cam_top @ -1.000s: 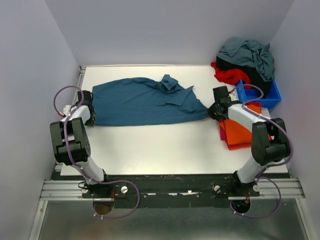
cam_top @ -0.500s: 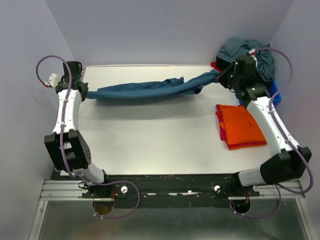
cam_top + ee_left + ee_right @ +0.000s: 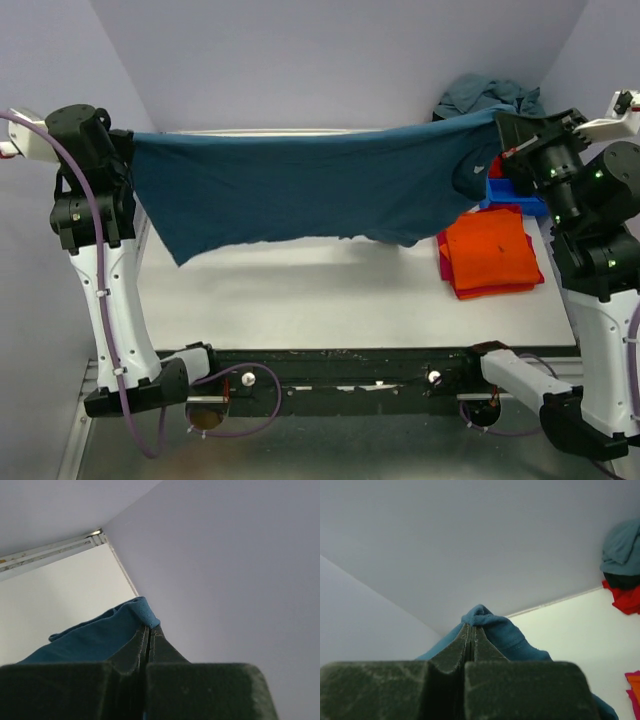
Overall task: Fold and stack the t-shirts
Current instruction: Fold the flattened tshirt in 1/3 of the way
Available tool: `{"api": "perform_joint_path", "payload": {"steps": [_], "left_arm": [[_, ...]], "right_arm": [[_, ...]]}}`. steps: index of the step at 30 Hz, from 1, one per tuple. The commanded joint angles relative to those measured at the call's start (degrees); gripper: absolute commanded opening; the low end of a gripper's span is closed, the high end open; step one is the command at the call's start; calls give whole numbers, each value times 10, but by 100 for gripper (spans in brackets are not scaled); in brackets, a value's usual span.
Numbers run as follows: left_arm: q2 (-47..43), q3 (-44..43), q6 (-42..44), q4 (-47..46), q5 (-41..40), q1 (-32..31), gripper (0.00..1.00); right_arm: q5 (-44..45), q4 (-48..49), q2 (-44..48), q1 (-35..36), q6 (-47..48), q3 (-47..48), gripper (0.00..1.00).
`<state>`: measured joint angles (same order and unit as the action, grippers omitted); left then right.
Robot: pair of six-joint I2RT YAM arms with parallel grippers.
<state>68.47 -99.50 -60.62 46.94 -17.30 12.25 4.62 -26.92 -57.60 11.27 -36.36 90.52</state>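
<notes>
top external: two claws (image 3: 127,145) (image 3: 500,130) hold one teal t-shirt (image 3: 310,190).

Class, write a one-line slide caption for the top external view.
Left pincer and right pincer hold the teal-blue t-shirt stretched above the table, near a folded orange t-shirt.

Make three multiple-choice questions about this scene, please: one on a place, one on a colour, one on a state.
1. Where does the folded orange t-shirt lie?
A) on the right side of the table
B) on its left side
C) in the air

2. What colour is the held t-shirt?
A) red
B) black
C) teal-blue

3. In what state is the held t-shirt?
A) folded flat
B) stretched in the air between the arms
C) crumpled in a heap

Key: 1 A, it rests beside the right arm. 2 C, both wrist views show teal-blue cloth. 3 B, the left gripper and the right gripper each pinch an end and it hangs above the table.
</notes>
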Motion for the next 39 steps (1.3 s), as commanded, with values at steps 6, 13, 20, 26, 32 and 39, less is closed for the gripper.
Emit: {"api": "perform_joint_path", "payload": {"steps": [6,13,20,26,32,39], "left_arm": [[172,-95,-17,32,23,1,0],[355,-361,-23,75,55,1,0],[418,-433,-49,-54,165,20,0],[366,-239,-50,-148,172,20,0],[277,88,-54,-302,146,9,0],[168,379,-46,-386,106,1,0]], "right_arm": [[-9,-1,-174,-23,-27,56,1],[-210,17,-384,-87,-83,282,1],[-336,15,-542,-139,-119,535,1],[-370,90,-494,-171,-124,379,1],[-364,196,-392,-172,-136,27,1],[-320,233,-296,-172,-126,-255,1]]}}
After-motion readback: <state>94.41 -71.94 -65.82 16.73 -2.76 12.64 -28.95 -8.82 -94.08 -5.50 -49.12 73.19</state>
